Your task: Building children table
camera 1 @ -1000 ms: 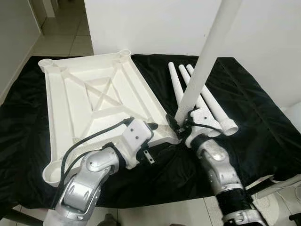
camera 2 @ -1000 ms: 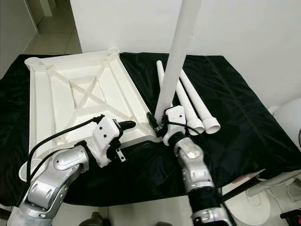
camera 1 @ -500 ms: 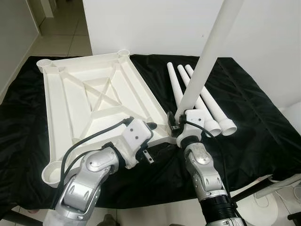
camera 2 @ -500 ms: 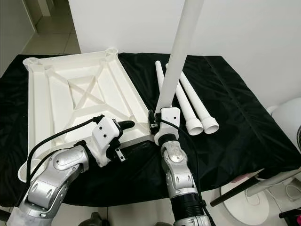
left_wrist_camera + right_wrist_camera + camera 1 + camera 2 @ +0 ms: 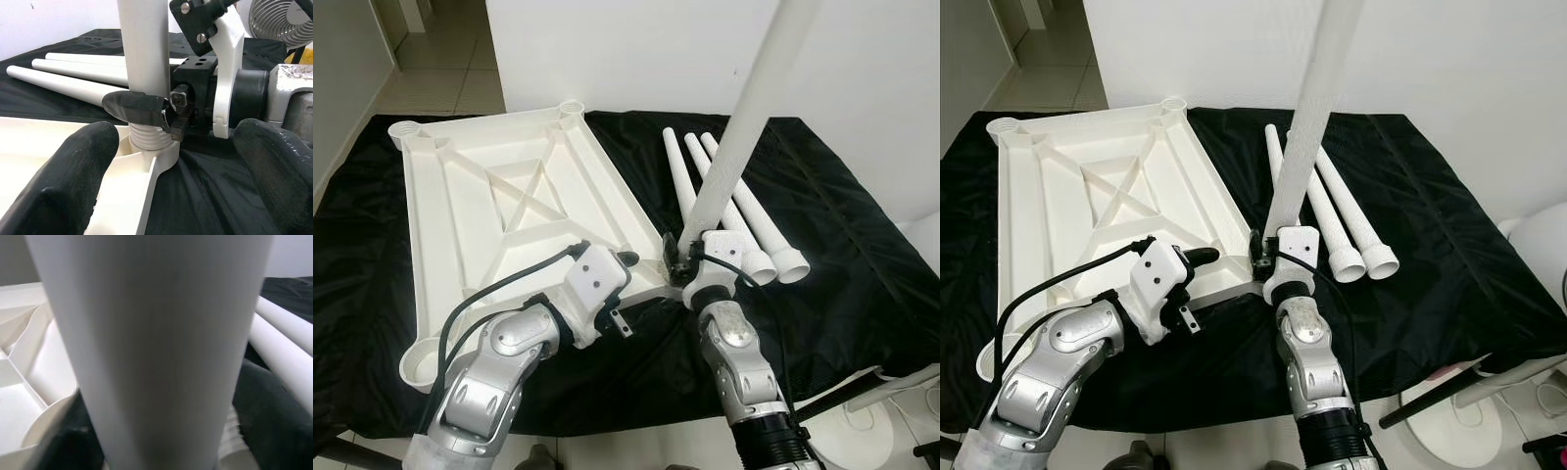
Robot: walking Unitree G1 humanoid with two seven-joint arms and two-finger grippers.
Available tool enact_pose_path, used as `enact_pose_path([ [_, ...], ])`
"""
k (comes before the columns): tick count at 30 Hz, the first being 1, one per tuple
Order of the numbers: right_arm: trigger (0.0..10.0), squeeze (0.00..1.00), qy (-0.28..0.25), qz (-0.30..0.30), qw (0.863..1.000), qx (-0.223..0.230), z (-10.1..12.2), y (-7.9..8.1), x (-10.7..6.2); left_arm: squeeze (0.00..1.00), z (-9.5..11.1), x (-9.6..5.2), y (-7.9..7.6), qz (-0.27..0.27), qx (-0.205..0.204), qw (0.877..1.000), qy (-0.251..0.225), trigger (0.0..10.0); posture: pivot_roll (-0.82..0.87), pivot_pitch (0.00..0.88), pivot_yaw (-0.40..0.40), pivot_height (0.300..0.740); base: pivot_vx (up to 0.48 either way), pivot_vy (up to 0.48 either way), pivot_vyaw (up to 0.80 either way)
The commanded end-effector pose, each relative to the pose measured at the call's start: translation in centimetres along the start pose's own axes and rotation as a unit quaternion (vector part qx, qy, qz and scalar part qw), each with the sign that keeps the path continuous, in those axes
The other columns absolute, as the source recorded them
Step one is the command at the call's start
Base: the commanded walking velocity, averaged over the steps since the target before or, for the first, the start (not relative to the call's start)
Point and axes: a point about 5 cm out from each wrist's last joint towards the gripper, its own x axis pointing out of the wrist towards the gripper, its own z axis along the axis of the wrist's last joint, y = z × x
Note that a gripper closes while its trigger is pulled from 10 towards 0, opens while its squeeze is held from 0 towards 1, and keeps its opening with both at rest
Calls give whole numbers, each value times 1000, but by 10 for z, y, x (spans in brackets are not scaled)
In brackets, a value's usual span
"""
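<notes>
I am clamping my right gripper (image 5: 677,262) on the upright leg (image 5: 736,147), its threaded end seated in the upturned tabletop (image 5: 489,211)'s corner socket (image 5: 155,155), where any tilt risks cross-threading, while my left gripper (image 5: 625,262) is resting open alongside.

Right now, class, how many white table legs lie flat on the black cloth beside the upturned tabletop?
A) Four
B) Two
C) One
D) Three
D: three loose legs lie side by side on the black cloth, to the right of the tabletop, while a fourth leg stands upright at the tabletop's corner socket, held by the right gripper.
</notes>
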Motion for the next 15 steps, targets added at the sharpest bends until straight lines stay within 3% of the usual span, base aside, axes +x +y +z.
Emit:
enact_pose_path([
  [1, 10000, 1000, -2, -6, 1000, 21, 2, 3, -1, 0, -2, 1, 7, 44, 3, 999, 5, 10000, -30, 0, -24, 740, 0, 0, 0],
  [5, 10000, 1000, -5, -12, 1000, 12, 4, -4, 1, 0, -2, 2, 7, 45, 3, 999, 5, 10000, -33, 0, -25, 740, 0, 0, 0],
  [6, 10000, 0, -8, -4, 1000, 4, 4, -7, 2, 0, -2, 2, 7, 45, 3, 999, 5, 10000, -33, 0, -25, 740, 0, 0, 0],
  [15, 10000, 0, 2, 71, 997, 4, 3, -13, 3, 0, -2, 3, 7, 44, 4, 999, 3, 10000, -34, 0, -25, 740, 0, 0, 0],
])
